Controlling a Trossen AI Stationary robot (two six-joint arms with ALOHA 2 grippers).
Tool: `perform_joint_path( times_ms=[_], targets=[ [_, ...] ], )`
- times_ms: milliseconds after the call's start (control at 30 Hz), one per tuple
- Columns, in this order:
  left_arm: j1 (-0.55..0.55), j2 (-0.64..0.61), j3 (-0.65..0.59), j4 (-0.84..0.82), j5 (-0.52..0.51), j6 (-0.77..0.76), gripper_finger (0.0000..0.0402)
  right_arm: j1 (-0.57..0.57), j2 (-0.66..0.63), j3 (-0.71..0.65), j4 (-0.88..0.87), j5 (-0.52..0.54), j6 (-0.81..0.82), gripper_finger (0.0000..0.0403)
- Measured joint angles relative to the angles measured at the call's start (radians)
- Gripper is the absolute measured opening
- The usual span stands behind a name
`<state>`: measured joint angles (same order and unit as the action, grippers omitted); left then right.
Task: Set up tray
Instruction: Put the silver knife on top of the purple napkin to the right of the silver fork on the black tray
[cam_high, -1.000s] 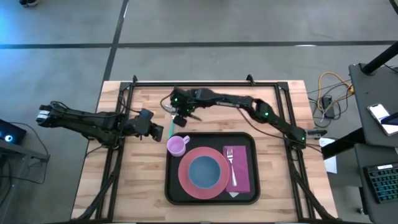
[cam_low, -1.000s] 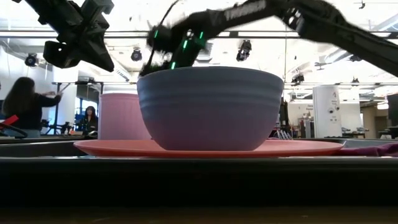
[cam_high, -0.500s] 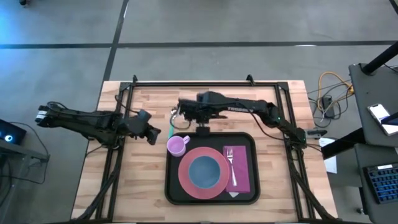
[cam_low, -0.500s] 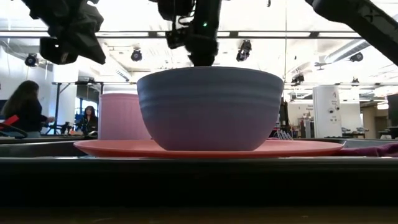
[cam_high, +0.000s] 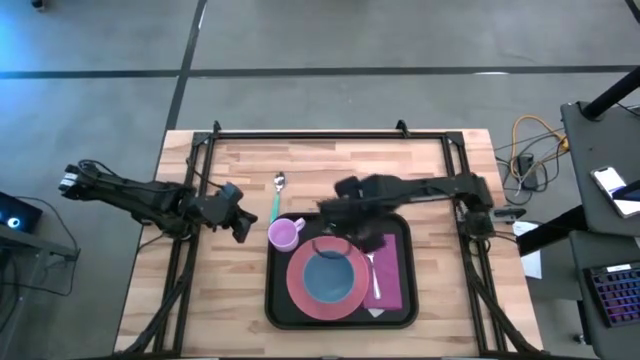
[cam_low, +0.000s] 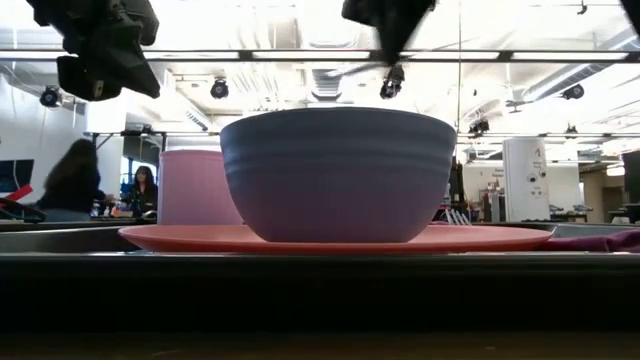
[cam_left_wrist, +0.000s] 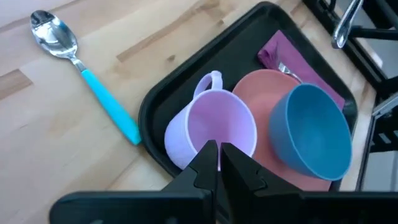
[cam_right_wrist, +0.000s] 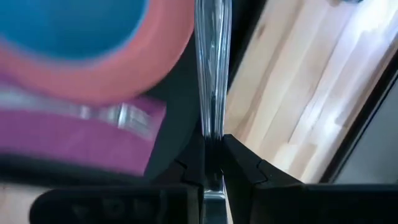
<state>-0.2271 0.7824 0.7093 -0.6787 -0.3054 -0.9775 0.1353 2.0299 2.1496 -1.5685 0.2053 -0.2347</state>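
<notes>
The black tray (cam_high: 275, 290) holds a pink plate (cam_high: 300, 290) with a blue bowl (cam_high: 328, 277), a lilac cup (cam_high: 284, 234), and a purple napkin (cam_high: 385, 285) with a fork (cam_high: 371, 262). A teal-handled spoon (cam_high: 276, 197) lies flat on the wood beyond the tray's far left corner. My right gripper (cam_high: 348, 226) hangs over the tray's far edge, shut on a long shiny metal utensil (cam_right_wrist: 211, 68). My left gripper (cam_high: 243, 224) hovers shut and empty left of the tray, near the cup (cam_left_wrist: 214, 127). My right gripper pinches the metal utensil between its two fingers, by one end (cam_right_wrist: 211, 146). The utensil runs on past the fingertips, in line with the fingers. The fingers point steeply down, and the utensil is lifted clear above the tray's far right part.
Bare wood lies left, right and far of the tray. A black frame (cam_high: 330, 133) runs along the table's far and side edges. In the low view the bowl (cam_low: 337, 175) and cup (cam_low: 195, 185) stand high in front; people show far behind at the left.
My right gripper has swung from beside the spoon, at the far left of the tray, toward the table's near and right side, over the tray's far edge. It has risen and rolled its wrist, carrying the metal utensil. The spoon has stayed on the wood.
</notes>
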Motion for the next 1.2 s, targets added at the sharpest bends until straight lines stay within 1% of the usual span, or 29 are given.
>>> perform_joint_path(
  times_ms=[200,300,400,467,500,567,600,633,700,800,1033,1133,1200],
  targets=[
    [-0.004,0.004,-0.018,0.004,0.0,0.008,0.0,0.139,-0.138,-0.333,0.0,-0.002,-0.088,0.0024],
    [-0.004,0.003,-0.032,0.001,0.0,0.008,0.0,0.202,-0.209,-0.51,0.001,-0.008,-0.166,0.0024],
    [-0.004,0.003,-0.044,0.002,0.0,0.008,0.0,0.235,-0.229,-0.646,0.033,0.0,-0.21,0.0024],
    [-0.004,0.004,-0.05,0.001,0.0,0.008,0.0,0.254,-0.231,-0.71,0.034,-0.007,-0.208,0.0024],
    [-0.004,0.004,-0.051,0.002,0.0,0.008,0.0,0.26,-0.234,-0.735,0.044,-0.034,-0.204,0.0024],
    [-0.004,0.004,-0.053,0.002,0.0,0.008,0.0,0.268,-0.237,-0.787,0.067,-0.125,-0.209,0.0024],
    [-0.004,0.004,-0.053,0.005,0.0,0.008,0.0,0.274,-0.235,-0.814,0.089,-0.15,-0.215,0.0024],
    [-0.004,0.004,-0.053,0.006,0.0,0.008,0.0,0.281,-0.233,-0.836,0.12,-0.154,-0.221,0.0024],
    [-0.004,0.004,-0.053,0.009,-0.001,0.008,0.0,0.297,-0.233,-0.862,0.173,-0.152,-0.237,0.0024],
    [-0.004,0.004,-0.053,0.011,-0.001,0.007,0.0,0.327,-0.227,-0.86,0.187,-0.151,-0.252,0.0024],
    [-0.003,0.004,-0.055,0.023,-0.017,0.007,0.0,0.39,-0.214,-0.765,0.191,-0.149,-0.266,0.0024],
    [-0.003,0.007,-0.057,0.034,-0.017,-0.026,0.0,0.417,-0.202,-0.732,0.209,-0.153,-0.278,0.0024],
    [-0.003,0.014,-0.057,0.045,-0.017,-0.086,0.0,0.431,-0.182,-0.722,0.232,-0.155,-0.282,0.0024]
  ],
)
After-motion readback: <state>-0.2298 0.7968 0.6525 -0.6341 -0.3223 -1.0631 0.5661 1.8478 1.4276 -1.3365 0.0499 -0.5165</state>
